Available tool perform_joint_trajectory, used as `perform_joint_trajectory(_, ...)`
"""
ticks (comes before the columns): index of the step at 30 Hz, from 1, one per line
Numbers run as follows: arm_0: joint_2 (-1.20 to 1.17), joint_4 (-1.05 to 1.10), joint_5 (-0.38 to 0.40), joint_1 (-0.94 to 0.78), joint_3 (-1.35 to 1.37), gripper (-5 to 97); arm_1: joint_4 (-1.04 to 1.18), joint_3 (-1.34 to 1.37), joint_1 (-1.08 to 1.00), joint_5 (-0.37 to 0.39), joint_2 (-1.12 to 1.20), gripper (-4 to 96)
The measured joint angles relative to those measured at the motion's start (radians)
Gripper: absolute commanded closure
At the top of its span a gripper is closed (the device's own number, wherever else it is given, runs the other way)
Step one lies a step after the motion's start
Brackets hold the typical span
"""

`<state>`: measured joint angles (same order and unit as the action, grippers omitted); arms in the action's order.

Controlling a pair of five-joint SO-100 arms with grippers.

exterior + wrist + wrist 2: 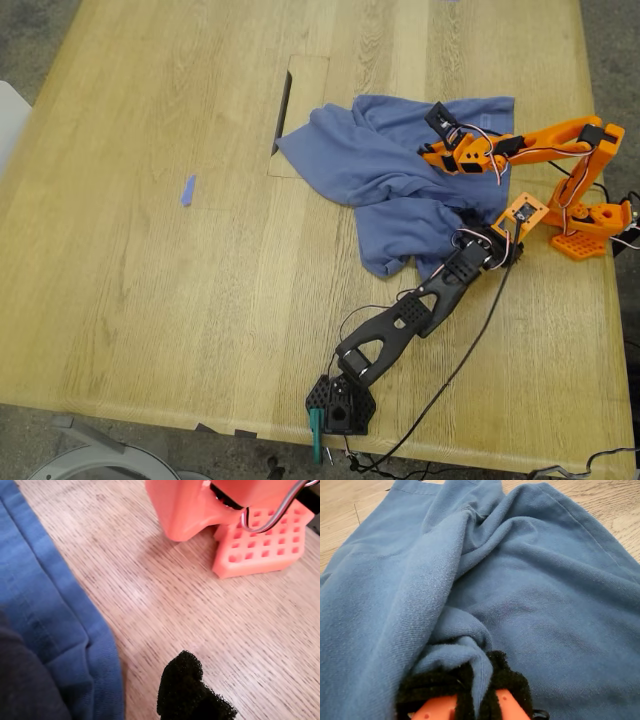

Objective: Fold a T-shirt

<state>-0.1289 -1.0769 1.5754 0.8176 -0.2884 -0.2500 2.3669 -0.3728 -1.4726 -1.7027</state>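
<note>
Pinching a ridge of cloth, my second gripper [477, 700] has its black foam-padded fingers [512, 682] clamped on a raised fold of the T-shirt [530, 605], the fabric squeezed up between the two pads. In the exterior view that orange arm [545, 140] reaches from its orange base [590, 225] near the exterior view's right edge, and its gripper [447, 135] sits over the upper right part of the periwinkle-blue shirt [380, 165]. The shirt lies crumpled on the wooden table [150, 300], right of centre in the exterior view, bunched into folds with one lobe hanging toward the near side; its far left corner lies beside a dark slot [282, 112] cut in the tabletop. No print shows on the cloth from here. My first gripper [200, 700] shows only one black foam pad [187, 685] over bare wood, just beside the shirt's hemmed edge [60, 625], with the orange base block [260, 542] beyond it; I cannot tell whether its jaws are parted or closed. In the exterior view that black arm [420, 305] stretches from its black base [340, 405] at the near table edge up to the shirt's lower right edge, its tip [490, 245] close to the orange base. A small blue tape scrap [187, 190] lies well apart from the shirt, toward the exterior view's left.
</note>
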Motion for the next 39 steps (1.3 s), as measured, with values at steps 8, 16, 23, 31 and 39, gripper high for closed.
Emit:
perform_joint_trajectory(8, 0.006, 0.02, -0.046, -0.012, 0.0, 16, 0.008, 0.0, 0.0, 0.0, -0.002, 91.3)
perform_joint_trajectory(16, 0.077, 0.063, -0.114, -0.054, 0.0, 14, 0.008, 0.017, 0.0, 0.0, -0.021, 91.3)
perform_joint_trajectory(23, 0.097, 0.025, -0.16, -0.064, -0.002, 12, 0.008, 0.037, 0.0, 0.0, -0.04, 91.3)
perform_joint_trajectory(31, 0.11, 0.021, -0.37, -0.081, -0.011, 22, 0.008, 0.043, 0.0, 0.0, -0.054, 91.3)
perform_joint_trajectory(39, 0.118, 0.002, -0.414, -0.1, -0.011, 47, 0.017, 0.055, 0.0, 0.0, -0.08, 91.3)
